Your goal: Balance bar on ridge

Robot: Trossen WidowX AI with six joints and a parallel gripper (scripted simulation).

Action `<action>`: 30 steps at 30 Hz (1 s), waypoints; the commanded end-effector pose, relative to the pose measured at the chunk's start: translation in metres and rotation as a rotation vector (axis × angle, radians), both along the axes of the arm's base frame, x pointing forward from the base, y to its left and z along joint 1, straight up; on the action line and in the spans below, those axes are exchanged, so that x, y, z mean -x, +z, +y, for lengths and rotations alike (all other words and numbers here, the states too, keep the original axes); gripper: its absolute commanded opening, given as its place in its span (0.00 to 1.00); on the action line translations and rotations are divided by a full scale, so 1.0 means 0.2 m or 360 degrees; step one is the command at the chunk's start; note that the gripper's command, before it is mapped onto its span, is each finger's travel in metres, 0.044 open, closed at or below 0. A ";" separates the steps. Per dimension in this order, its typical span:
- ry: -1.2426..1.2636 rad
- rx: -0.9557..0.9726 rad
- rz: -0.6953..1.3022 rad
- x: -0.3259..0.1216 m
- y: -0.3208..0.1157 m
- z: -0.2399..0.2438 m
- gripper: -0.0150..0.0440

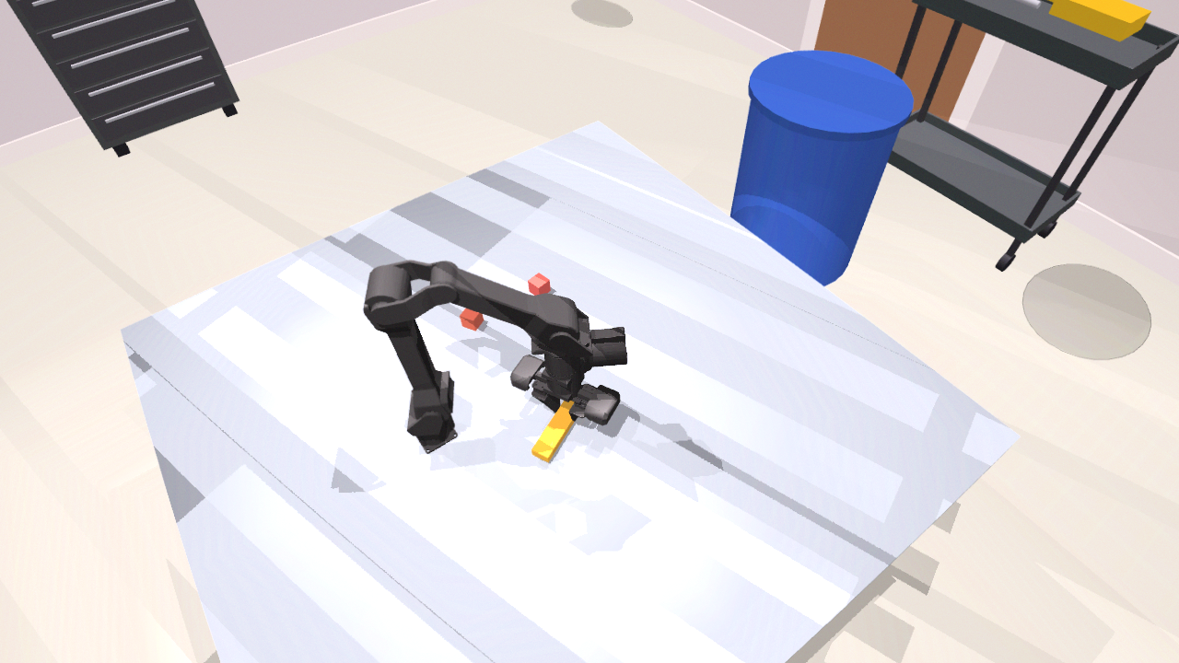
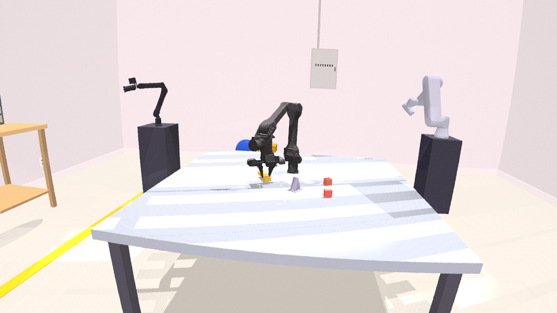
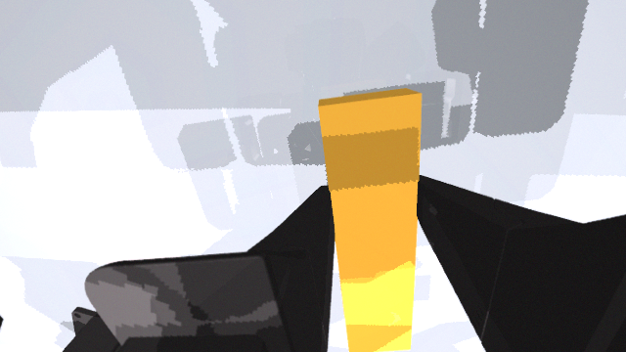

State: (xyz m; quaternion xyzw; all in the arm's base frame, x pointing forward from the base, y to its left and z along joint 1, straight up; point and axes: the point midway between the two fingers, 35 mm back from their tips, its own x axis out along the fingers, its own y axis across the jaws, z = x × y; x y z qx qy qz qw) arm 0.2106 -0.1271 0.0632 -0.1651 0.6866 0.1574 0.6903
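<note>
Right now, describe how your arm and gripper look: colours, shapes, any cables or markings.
The arm is dark charcoal, almost black, built of rounded tubular links with bulkier joint housings, on a small dark base. The gripper has two matte black, wedge-shaped fingers that taper toward the tips. A boxy dark block juts from the wrist. No cables, labels or markings show in any view.
</note>
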 end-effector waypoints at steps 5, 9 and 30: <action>0.0002 0.0007 -0.0016 -0.02 0.12 -0.01 0.25; 0.0003 0.0006 -0.0016 -0.02 0.17 -0.01 0.25; 0.0006 0.0003 -0.0016 0.01 0.44 0.01 0.25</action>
